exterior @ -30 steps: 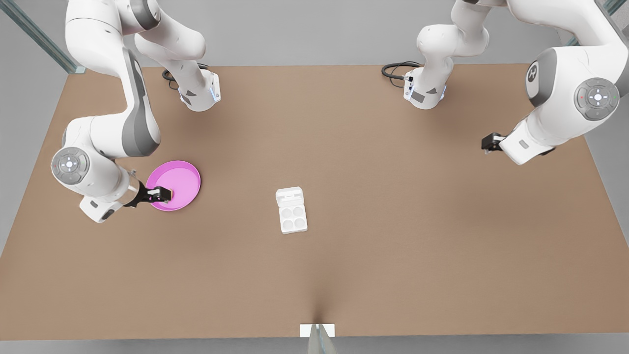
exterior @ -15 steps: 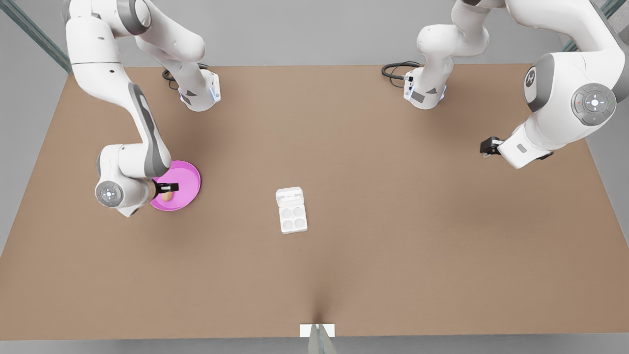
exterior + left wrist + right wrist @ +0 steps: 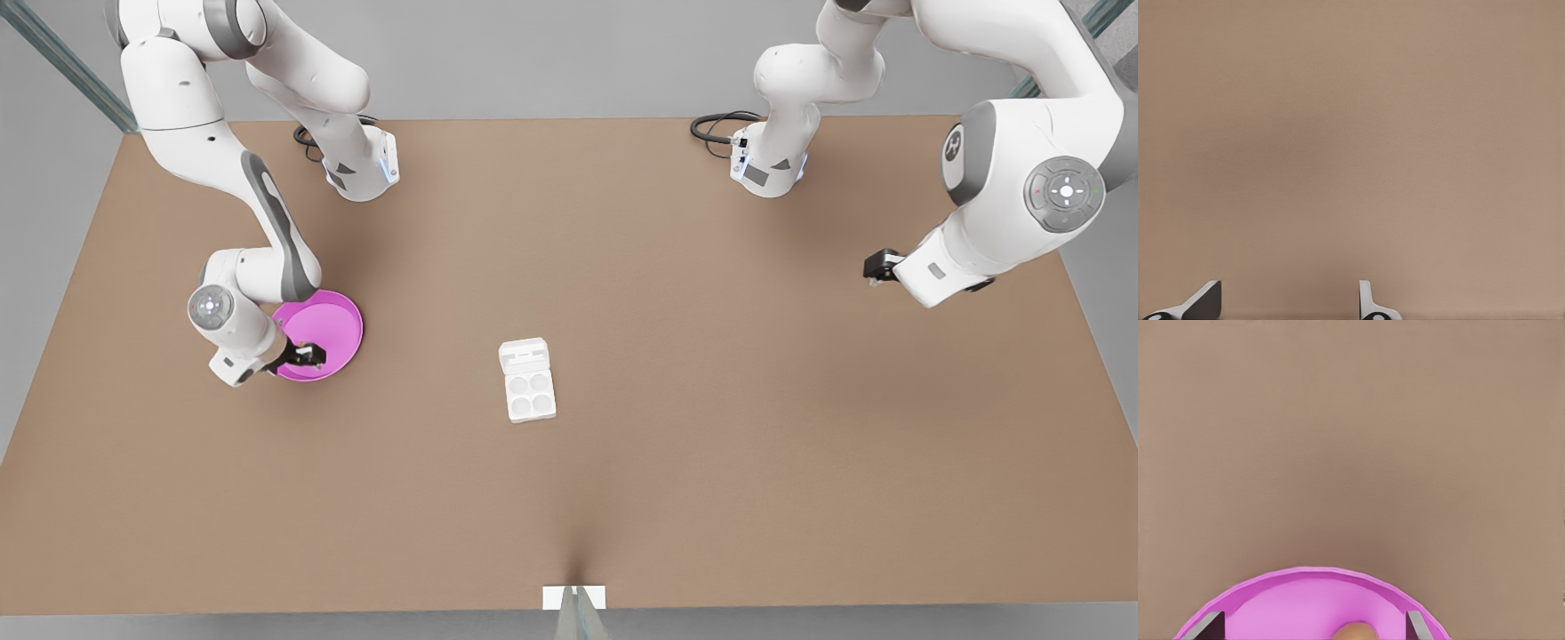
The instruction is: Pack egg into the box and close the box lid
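Observation:
The tan egg [image 3: 1353, 632] lies in the pink dish [image 3: 1291, 603], between the spread fingers of my right gripper [image 3: 1311, 630], which is open and touches nothing. In the front view this gripper [image 3: 305, 356] hangs over the near part of the dish [image 3: 333, 320] and covers the egg. The white box [image 3: 531, 395] sits mid-table with its four cups bare, and the box lid [image 3: 523, 356] is folded back flat on its far side. My left gripper [image 3: 877, 267] waits open over bare table at the front view's right, its fingers [image 3: 1205, 301] apart.
Both arm bases [image 3: 360, 169] stand at the table's far edge with cables beside them. A small white marker [image 3: 573, 597] sits at the near edge. The brown table [image 3: 711, 444] stretches wide between the dish and the box.
The right arm's wrist has swung round and the gripper has come down over the egg in the dish. The left gripper has drifted slightly toward the front view's left.

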Available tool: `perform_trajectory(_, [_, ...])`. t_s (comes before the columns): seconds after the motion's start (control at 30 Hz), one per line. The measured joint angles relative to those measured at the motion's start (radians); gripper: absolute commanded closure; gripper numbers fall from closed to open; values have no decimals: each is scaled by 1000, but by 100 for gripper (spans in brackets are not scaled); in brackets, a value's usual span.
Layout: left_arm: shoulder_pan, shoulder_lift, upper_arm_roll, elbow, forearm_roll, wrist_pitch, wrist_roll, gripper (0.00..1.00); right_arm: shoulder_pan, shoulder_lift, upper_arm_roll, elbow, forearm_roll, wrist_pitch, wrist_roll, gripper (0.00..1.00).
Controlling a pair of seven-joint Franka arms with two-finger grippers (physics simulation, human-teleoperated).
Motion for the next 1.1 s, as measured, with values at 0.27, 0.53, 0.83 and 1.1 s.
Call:
perform_trajectory(0.27, [-1,0,0,0,0,-1,2,0,-8,-22,0,-50,-1,70,-13,0])
perform_trajectory(0.53, [-9,0,0,0,0,-6,3,0,-10,-197,6,-236,1,86,-20,0])
perform_trajectory(0.83, [-10,4,0,0,1,-7,5,0,-15,-88,5,-215,1,99,-9,0])
perform_trajectory(1.1, [-9,8,0,-2,0,-8,5,0,-16,-41,5,-210,1,126,3,0])
